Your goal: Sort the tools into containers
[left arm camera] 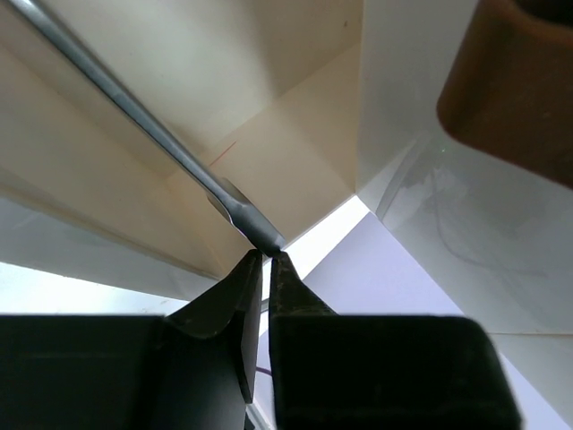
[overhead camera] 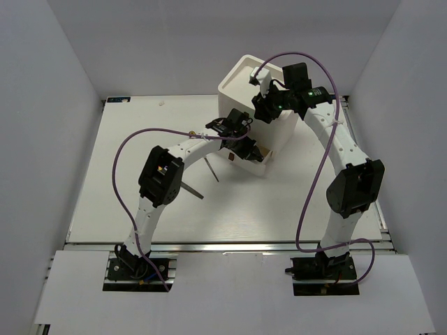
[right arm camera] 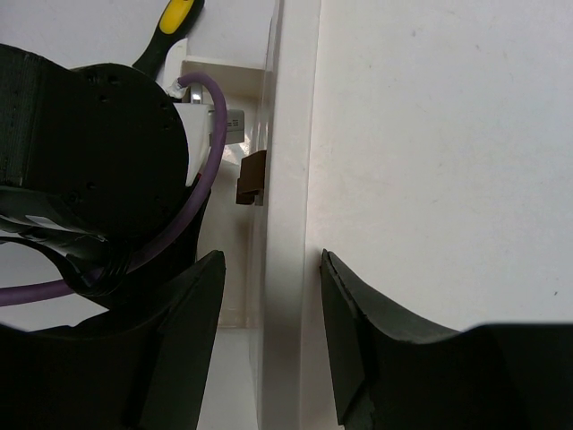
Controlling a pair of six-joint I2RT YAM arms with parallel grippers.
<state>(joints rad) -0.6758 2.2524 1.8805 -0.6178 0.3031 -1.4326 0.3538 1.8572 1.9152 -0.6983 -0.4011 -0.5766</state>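
The white drawer box (overhead camera: 244,80) stands at the back centre, its lowest drawer (overhead camera: 257,166) pulled out. My left gripper (overhead camera: 249,148) reaches into that drawer. In the left wrist view its fingertips (left arm camera: 267,257) are shut on the end of a grey metal tool shaft (left arm camera: 161,134) that slants up to the left inside the drawer (left arm camera: 295,152). My right gripper (overhead camera: 260,98) is open at the box's top. Its fingers (right arm camera: 270,262) straddle the tray rim (right arm camera: 286,224) without closing on it. A yellow-and-black handle (right arm camera: 170,22) shows past the box.
Two thin tools (overhead camera: 212,169) (overhead camera: 192,189) lie on the table, partly under my left arm. A red-brown drawer tab shows in both wrist views (left arm camera: 519,81) (right arm camera: 253,176). My left wrist and purple cable (right arm camera: 98,143) sit close beside the right gripper.
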